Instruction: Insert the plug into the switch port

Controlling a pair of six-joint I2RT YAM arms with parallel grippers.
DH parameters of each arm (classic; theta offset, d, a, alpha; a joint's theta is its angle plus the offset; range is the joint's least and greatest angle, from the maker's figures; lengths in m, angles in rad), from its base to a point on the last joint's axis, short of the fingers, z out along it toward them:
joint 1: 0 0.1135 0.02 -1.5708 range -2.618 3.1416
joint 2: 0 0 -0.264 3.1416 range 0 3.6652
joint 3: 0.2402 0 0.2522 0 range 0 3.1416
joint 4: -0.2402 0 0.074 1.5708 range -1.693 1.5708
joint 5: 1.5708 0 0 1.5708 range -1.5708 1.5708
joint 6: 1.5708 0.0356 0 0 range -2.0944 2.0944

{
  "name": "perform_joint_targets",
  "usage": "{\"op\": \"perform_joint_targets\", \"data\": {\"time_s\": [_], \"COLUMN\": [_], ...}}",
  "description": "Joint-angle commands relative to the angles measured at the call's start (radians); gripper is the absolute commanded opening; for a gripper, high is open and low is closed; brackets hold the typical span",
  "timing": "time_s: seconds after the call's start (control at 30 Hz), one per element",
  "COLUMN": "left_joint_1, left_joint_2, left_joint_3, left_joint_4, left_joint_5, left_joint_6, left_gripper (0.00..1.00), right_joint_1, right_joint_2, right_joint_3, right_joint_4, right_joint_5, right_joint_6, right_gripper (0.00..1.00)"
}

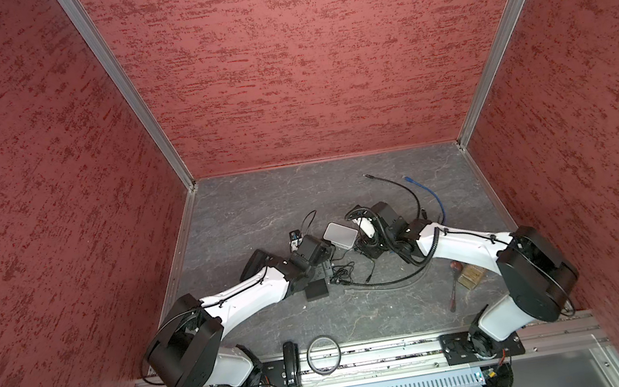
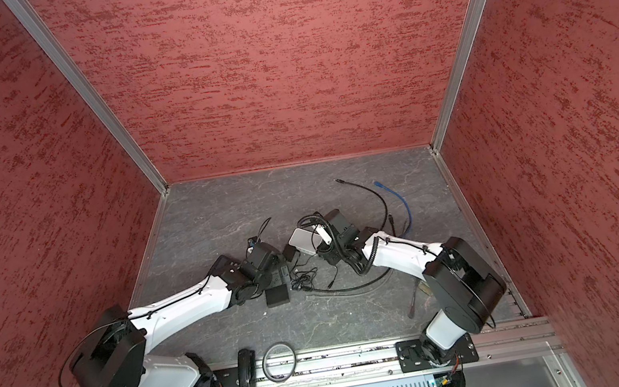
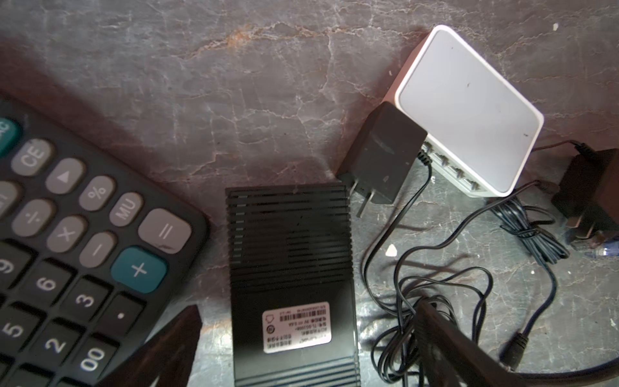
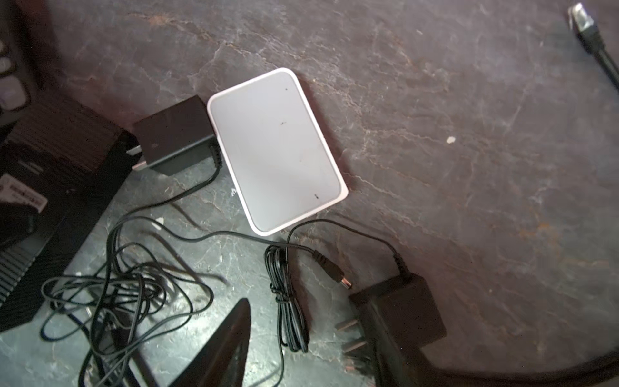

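Note:
The white switch (image 3: 469, 110) (image 4: 278, 150) lies on the grey table (image 1: 259, 206) in both top views (image 1: 341, 235) (image 2: 301, 238), with its row of ports (image 3: 452, 169) facing the cords. A black barrel plug (image 4: 335, 273) lies loose on the table beside it, on the cord of a black adapter (image 4: 398, 311). My right gripper (image 4: 308, 351) is open above that adapter's prongs and a bundled cord (image 4: 288, 301), holding nothing. My left gripper (image 3: 306, 348) is wide open over a black slotted box (image 3: 291, 268) with a white label.
A second black adapter (image 3: 382, 154) leans against the switch. Its tangled cord (image 3: 435, 295) ends in another barrel plug (image 3: 514, 348). A calculator (image 3: 67, 251) lies beside the black box. A black network cable (image 4: 586, 23), a blue cable (image 1: 432, 196), a screwdriver (image 1: 453, 285) and a brush (image 1: 470, 276) lie to the right.

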Motion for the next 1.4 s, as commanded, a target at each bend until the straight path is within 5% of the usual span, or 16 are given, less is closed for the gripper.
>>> {"op": "perform_joint_targets", "data": {"time_s": [0.0, 0.3, 0.77, 1.37], "left_joint_1": [-0.002, 0.0, 0.005, 0.007], "left_joint_2": [-0.029, -0.045, -0.059, -0.079], "left_joint_3": [-0.015, -0.034, -0.068, -0.101], "left_joint_4": [0.027, 0.032, 0.053, 0.056], "left_joint_5": [-0.02, -0.023, -0.023, -0.03], "left_joint_6": [0.013, 0.024, 0.006, -0.01], "left_gripper": [1.0, 1.0, 1.0, 1.0], "right_joint_1": [0.004, -0.012, -0.065, -0.065], "right_joint_2": [-0.014, 0.072, 0.129, 0.221], "right_joint_3": [-0.002, -0.02, 0.024, 0.127], "right_joint_4": [0.005, 0.039, 0.033, -0.046], "right_joint_5": [-0.021, 0.026, -0.027, -0.075], "right_joint_6": [-0.161, -0.202, -0.293, -0.4], "right_gripper": [0.57, 0.55, 0.24, 0.25]}}
